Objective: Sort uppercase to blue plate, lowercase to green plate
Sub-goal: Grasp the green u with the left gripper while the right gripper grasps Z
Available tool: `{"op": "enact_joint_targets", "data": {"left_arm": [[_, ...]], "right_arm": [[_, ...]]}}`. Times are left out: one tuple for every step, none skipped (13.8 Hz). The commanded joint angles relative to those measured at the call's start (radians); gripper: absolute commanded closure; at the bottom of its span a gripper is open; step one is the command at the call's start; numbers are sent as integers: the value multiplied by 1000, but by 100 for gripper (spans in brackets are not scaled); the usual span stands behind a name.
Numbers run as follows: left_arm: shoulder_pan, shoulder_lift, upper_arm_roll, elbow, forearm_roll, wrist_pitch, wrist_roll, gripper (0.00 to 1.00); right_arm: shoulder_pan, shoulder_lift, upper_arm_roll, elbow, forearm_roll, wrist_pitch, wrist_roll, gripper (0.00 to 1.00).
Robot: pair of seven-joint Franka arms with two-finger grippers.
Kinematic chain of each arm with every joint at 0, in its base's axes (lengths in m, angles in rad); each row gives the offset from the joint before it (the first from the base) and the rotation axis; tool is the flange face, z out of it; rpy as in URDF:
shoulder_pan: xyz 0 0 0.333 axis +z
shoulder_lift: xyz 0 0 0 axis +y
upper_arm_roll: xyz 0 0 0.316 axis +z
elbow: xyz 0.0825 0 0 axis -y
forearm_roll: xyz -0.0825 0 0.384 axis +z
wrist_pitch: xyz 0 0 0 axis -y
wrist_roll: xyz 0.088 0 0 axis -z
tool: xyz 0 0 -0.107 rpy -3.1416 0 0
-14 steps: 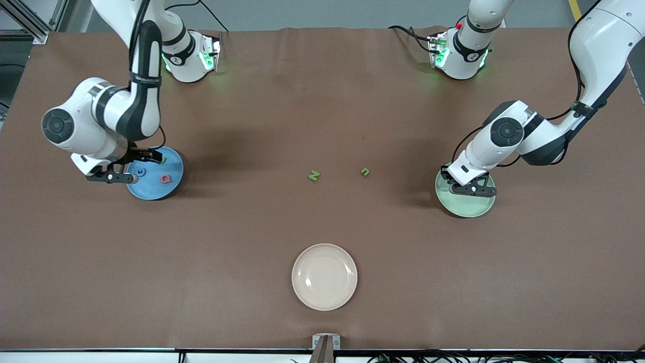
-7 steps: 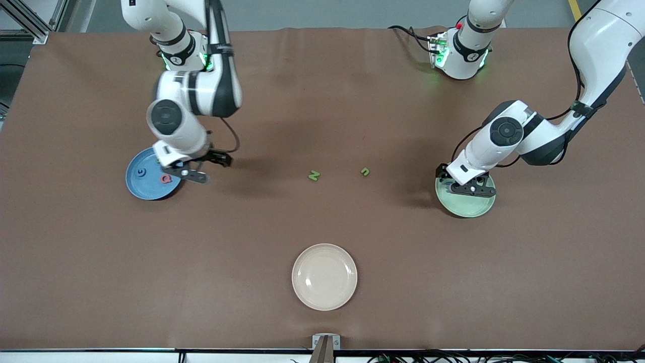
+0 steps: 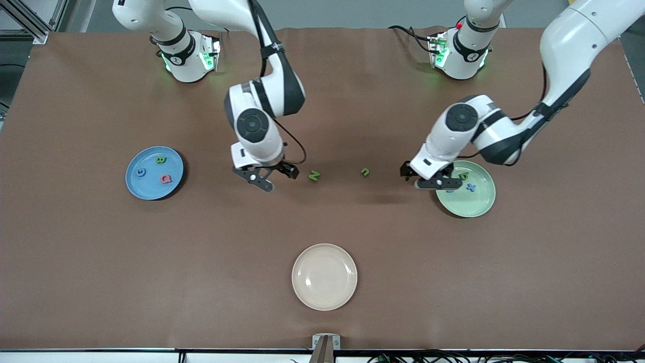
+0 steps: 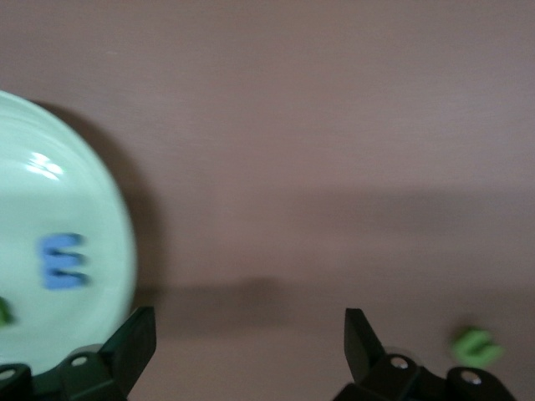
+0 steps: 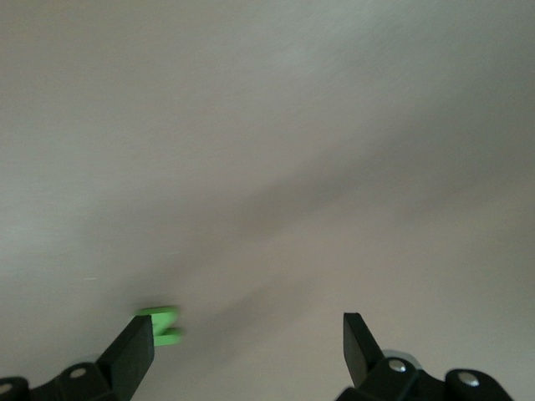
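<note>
The blue plate (image 3: 151,189) lies toward the right arm's end and holds uppercase letters: a green B (image 3: 160,160), a blue G (image 3: 141,172) and a red Q (image 3: 165,178). The green plate (image 3: 473,204) (image 4: 75,184) holds lowercase letters: a green d (image 3: 463,176), a blue x (image 3: 471,187) and a blue m (image 4: 63,261). On the bare table lie a green N (image 3: 314,175) (image 5: 163,323) and a green u (image 3: 365,172) (image 4: 476,347). My right gripper (image 3: 269,176) (image 5: 248,351) hangs open and empty beside the N. My left gripper (image 3: 426,177) (image 4: 249,342) hangs open and empty at the green plate's edge, on the u's side.
A cream plate (image 3: 324,277) sits nearer to the front camera than the two loose letters. A small metal mount (image 3: 325,345) sticks up at the table's front edge. Both arm bases (image 3: 189,55) (image 3: 458,53) stand along the table's back edge.
My right gripper has swung from the blue plate to the middle, still moving toward the N. My left gripper has shifted off the green plate toward the u, uncovering the letters in it.
</note>
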Motion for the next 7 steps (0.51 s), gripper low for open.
{"op": "enact_joint_targets", "data": {"left_arm": [[-104, 36, 31, 69, -4, -6, -79, 1], [-154, 37, 54, 89, -5, -6, -105, 1], [-217, 42, 85, 110, -5, -6, -140, 1], [-273, 42, 111, 126, -19, -6, -176, 1], [-331, 43, 142, 142, -44, -6, -197, 1], [-392, 43, 187, 159, -62, -6, -219, 1], [-437, 43, 220, 169, -73, -6, -239, 1]], "right_arm": [[-85, 113, 106, 147, 12, 18, 135, 0], [-105, 122, 144, 152, 12, 57, 140, 0], [-127, 125, 176, 152, 7, 90, 125, 0], [-147, 133, 204, 152, 4, 123, 122, 0], [-150, 148, 233, 152, 1, 153, 122, 0], [-147, 167, 250, 152, -1, 192, 122, 0], [-141, 181, 258, 152, -2, 231, 122, 0]]}}
